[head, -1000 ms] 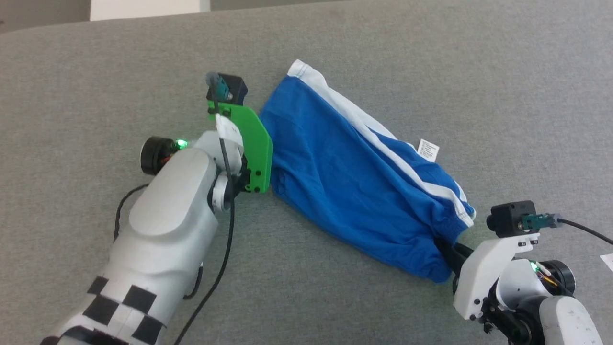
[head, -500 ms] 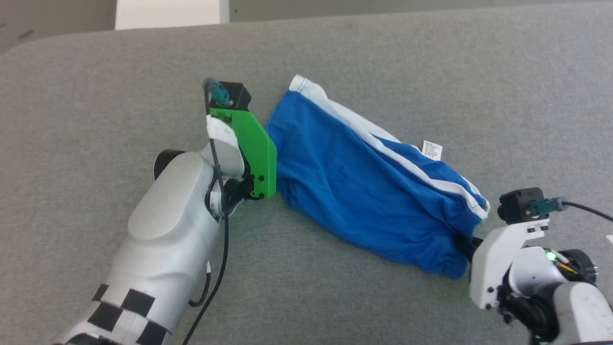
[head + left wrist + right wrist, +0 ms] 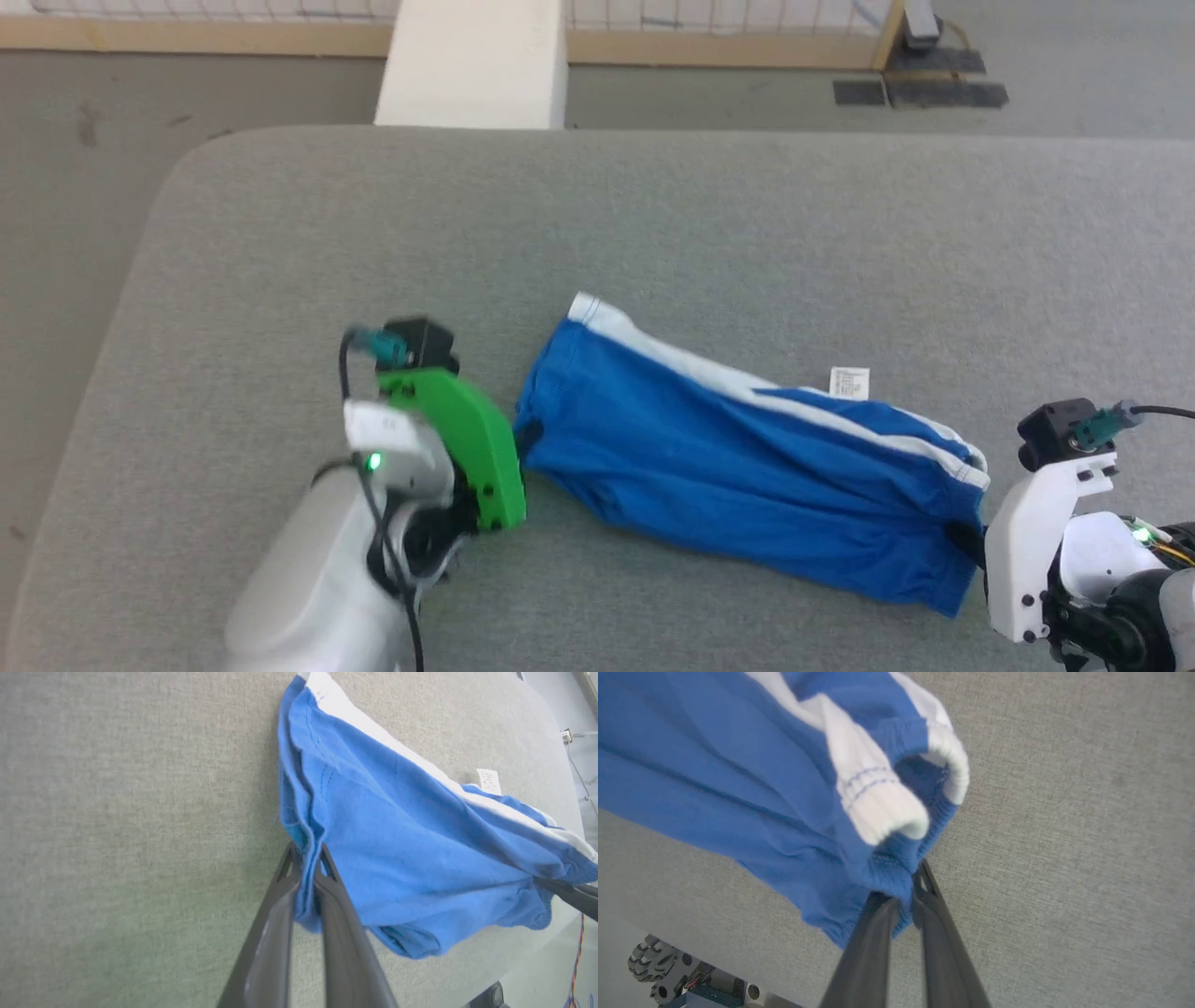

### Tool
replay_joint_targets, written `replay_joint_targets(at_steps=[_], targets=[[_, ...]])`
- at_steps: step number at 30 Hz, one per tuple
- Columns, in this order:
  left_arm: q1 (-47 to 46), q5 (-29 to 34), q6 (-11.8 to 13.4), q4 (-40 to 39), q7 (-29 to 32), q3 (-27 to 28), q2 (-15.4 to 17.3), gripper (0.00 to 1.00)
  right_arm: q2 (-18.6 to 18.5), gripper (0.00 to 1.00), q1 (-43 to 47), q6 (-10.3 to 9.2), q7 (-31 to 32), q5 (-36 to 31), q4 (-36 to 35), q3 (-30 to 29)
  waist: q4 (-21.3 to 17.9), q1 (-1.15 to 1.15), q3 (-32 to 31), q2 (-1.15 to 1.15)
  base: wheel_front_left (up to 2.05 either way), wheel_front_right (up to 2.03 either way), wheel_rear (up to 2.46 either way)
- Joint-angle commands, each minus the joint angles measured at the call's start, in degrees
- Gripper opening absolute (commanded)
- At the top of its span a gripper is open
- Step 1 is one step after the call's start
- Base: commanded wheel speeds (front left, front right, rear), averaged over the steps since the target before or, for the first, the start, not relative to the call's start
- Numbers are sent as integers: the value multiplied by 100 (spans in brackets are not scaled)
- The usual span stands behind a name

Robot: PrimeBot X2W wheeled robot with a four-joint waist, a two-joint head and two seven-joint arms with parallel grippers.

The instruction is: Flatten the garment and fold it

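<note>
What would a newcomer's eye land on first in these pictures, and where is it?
The bright blue shorts with a white side stripe, stretched over the grey table. The left gripper pinches one end and the right gripper the other. A green bracket marks the left wrist.

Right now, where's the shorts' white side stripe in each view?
Head view: white stripe along the shorts' far edge, centre to right.
Left wrist view: white stripe slants from top centre down to the right edge.
Right wrist view: white stripe upper centre, on the bunched waistband end.
Shared landmark: grey surface under the shorts.
</note>
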Motion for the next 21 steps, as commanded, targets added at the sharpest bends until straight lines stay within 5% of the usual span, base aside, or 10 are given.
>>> replay_joint_targets(at_steps=[1, 14, 15, 16, 17, 19, 20, 21], targets=[[324, -39, 107, -228, -73, 63, 101, 0, -65, 0, 58, -11, 51, 54, 5, 17, 262, 0, -274, 0, 0, 0, 0], [2133, -284, 680, -1413, -362, 215, 128, 0, -347, 0, 97, -11, 134, 153, 333, 234, 467, 0, -329, 0, 0, 0, 0], [2176, -316, 695, -1383, -371, 219, 95, 69, -332, 0, 110, -11, 107, 151, 370, 237, 470, 0, -326, 0, 0, 0, 0], [2203, -315, 705, -1345, -382, 206, 81, 100, -317, 0, 122, -11, 82, 146, 410, 248, 469, 0, -319, 0, 0, 0, 0], [2222, -315, 717, -1304, -377, 193, 71, 100, -308, 0, 132, -11, 65, 139, 442, 266, 465, 0, -314, 0, 0, 0, 0], [2238, -261, 719, -1233, -394, 144, 84, 100, -286, 29, 148, -11, -2, 116, 501, 313, 445, 0, -311, 0, 0, 0, 0], [2244, -261, 709, -1213, -423, 141, 71, 100, -275, 58, 166, -11, -18, 111, 526, 344, 437, 0, -311, 0, 0, 0, 0], [2248, -262, 702, -1198, -439, 138, 64, 100, -267, 100, 171, -11, -56, 118, 521, 367, 432, 0, -312, 0, 0, 0, 0]])
